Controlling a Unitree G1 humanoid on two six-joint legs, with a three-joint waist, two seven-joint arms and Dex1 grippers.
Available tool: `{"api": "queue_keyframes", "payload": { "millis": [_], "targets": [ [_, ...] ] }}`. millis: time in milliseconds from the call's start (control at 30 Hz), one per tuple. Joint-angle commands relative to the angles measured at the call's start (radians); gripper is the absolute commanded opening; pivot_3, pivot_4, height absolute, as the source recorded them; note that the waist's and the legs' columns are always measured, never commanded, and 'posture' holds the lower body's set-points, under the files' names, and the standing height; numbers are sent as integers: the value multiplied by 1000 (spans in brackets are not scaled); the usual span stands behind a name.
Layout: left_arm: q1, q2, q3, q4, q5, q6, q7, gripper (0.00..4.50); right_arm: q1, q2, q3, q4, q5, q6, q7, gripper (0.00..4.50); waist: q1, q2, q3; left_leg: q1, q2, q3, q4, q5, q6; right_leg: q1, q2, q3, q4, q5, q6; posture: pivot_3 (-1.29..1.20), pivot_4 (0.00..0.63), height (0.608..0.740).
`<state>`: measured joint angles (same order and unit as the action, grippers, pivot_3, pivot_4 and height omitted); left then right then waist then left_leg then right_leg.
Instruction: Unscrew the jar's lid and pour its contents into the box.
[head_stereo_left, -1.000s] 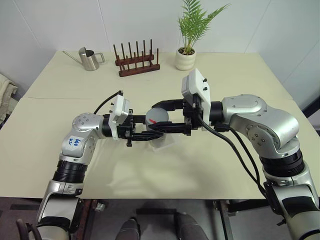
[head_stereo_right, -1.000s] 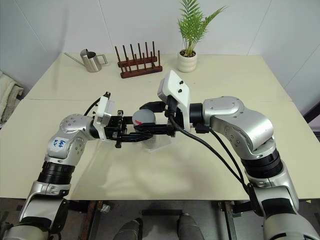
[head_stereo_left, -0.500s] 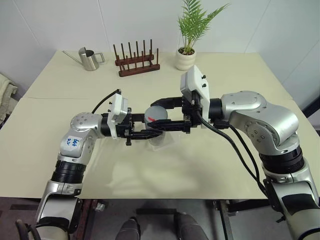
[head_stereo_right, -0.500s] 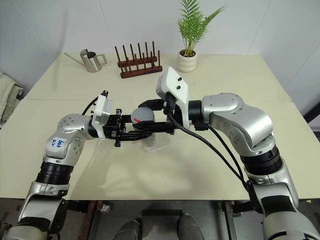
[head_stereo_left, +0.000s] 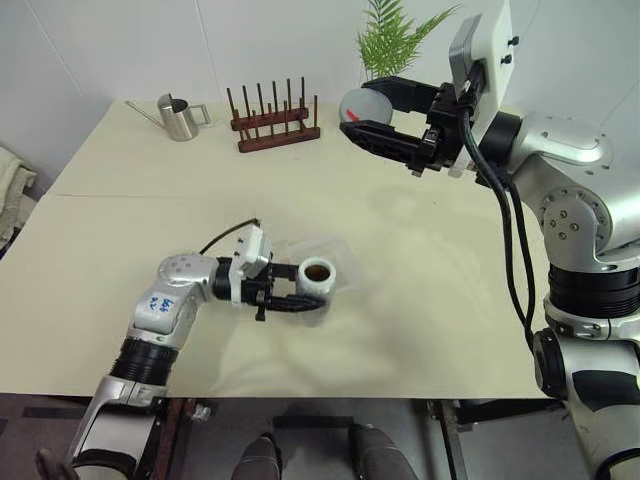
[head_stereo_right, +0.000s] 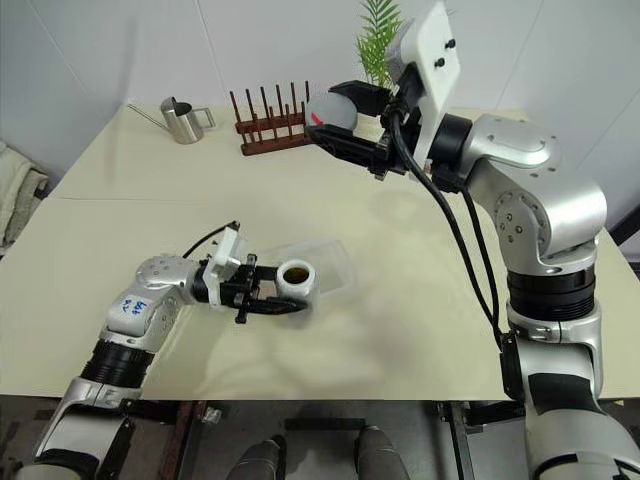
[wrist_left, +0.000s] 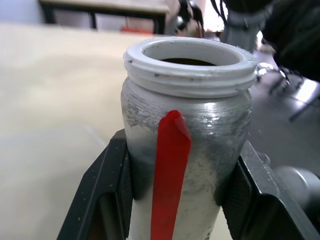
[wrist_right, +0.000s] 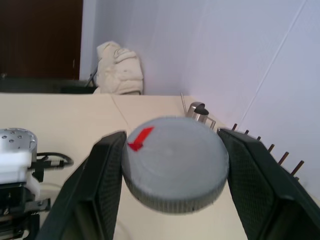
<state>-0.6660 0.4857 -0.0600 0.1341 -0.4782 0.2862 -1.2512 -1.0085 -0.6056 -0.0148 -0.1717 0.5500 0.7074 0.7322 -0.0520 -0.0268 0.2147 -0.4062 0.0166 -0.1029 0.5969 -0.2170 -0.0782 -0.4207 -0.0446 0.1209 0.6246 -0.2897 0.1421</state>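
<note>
Lid (head_stereo_left: 361, 103) off, pinched in the raised right gripper (head_stereo_left: 352, 113); left gripper (head_stereo_left: 305, 297) clamps the open jar (head_stereo_left: 316, 278) over the box (head_stereo_left: 340, 252). Next comes tipping to pour.

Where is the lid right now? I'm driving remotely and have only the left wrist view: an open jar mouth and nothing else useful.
Observer: The lid is clamped in the right gripper, raised high above the table, well clear of the jar.
Operator: Is the box near the jar?
Observer: Yes. The box lies flat on the table directly under and behind the jar, which the left gripper holds upright over the box's near corner.
Operator: Anything left inside the jar?
Observer: From the head cameras, brown contents show through its open mouth, so nothing looks poured yet.
</note>
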Motion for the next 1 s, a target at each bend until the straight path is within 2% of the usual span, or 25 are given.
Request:
{"api": "queue_keyframes", "payload": {
  "millis": [33,167,267,467,633,833,1000],
  "targets": [
    [-70,13,106,-24,-65,27,60,1877,103,-58,-54,-15,-64,12,-66,2607,4,0,0,0,0,0,1,0,0,0,0,0,0,0,0,0,150,740],
    [-129,18,176,-44,-123,92,107,1877,254,-87,-83,-49,-91,37,-116,2607,4,1,0,0,-1,0,1,0,0,0,-1,1,-1,0,1,0,150,740],
    [-168,40,225,-32,-138,107,142,1877,425,-87,-92,-72,-137,87,-190,2607,0,1,0,0,-1,0,0,0,0,0,0,1,0,0,1,0,150,740],
    [-187,75,232,127,-8,-48,196,1877,621,-23,-88,-100,-181,69,-262,2607,-7,1,0,2,-1,2,0,1,0,-1,0,3,2,0,1,0,150,740],
    [-200,76,220,222,70,-155,229,1877,685,48,-86,-93,-194,53,-300,2607,-4,1,0,1,-1,2,2,3,-1,0,1,4,2,1,2,0,150,740],
    [-226,72,218,309,141,-291,271,1877,706,89,-101,-102,-192,45,-316,4481,-2,1,0,1,-1,2,2,3,-1,0,1,5,2,1,2,0,150,740],
    [-243,76,205,347,189,-386,287,1877,718,63,-134,-140,-174,19,-286,4481,-3,1,0,1,-1,2,2,3,-1,0,1,5,2,2,3,0,150,740]
  ]
}}
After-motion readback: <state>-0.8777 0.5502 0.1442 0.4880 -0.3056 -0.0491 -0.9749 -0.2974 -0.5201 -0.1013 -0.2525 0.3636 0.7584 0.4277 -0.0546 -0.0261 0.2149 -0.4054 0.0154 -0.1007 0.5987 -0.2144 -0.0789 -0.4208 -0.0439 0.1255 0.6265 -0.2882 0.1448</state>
